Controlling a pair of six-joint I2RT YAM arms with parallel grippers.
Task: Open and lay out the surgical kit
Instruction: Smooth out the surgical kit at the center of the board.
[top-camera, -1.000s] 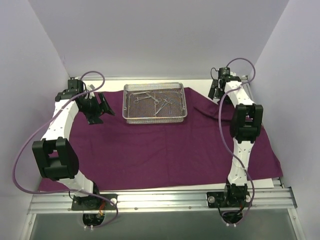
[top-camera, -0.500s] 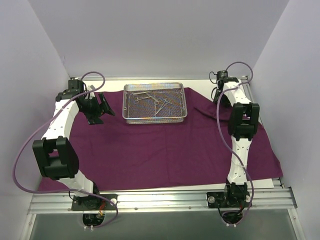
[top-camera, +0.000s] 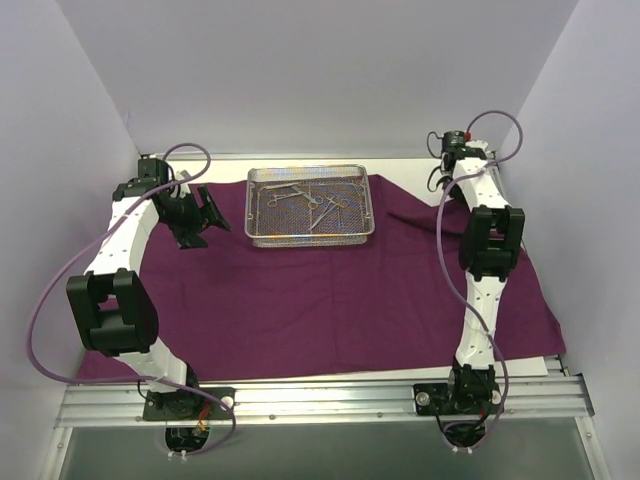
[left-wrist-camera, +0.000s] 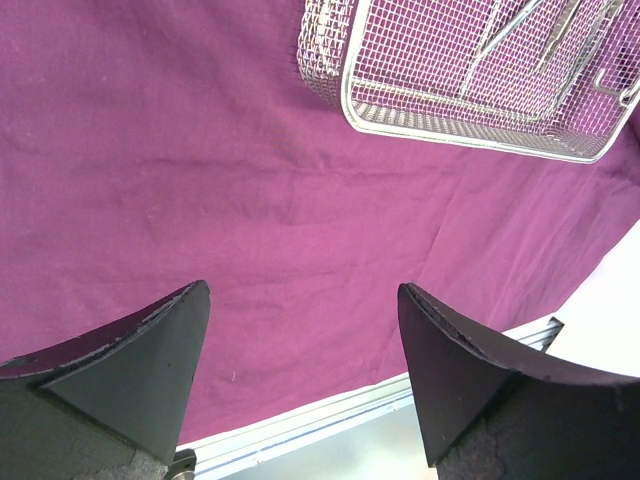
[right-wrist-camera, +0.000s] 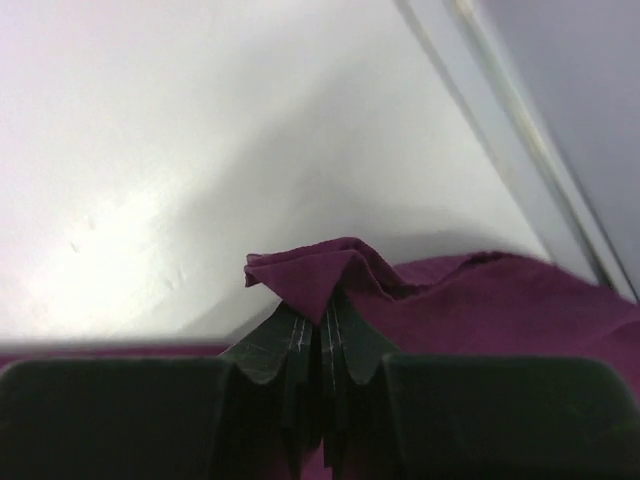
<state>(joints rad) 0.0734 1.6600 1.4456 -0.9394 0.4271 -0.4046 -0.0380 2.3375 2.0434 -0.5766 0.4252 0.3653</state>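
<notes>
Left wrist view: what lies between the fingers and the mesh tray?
Left wrist view shows only bare purple cloth between the left gripper and mesh tray.

The white-and-black left arm (top-camera: 113, 250) bends at the elbow, its black left pincer (left-wrist-camera: 302, 292) hanging with jaws spread wide. The right arm (top-camera: 485, 275) stretches toward the far right corner, its right pincer (right-wrist-camera: 322, 322) clamped on a fold of dark purple cloth wrap (right-wrist-camera: 312, 268).

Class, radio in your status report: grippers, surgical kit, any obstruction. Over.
Left gripper open above purple cloth wrap. Right gripper shut on the wrap's far right edge. Steel instruments lying in wire-mesh tray. No obstruction seen.
</notes>
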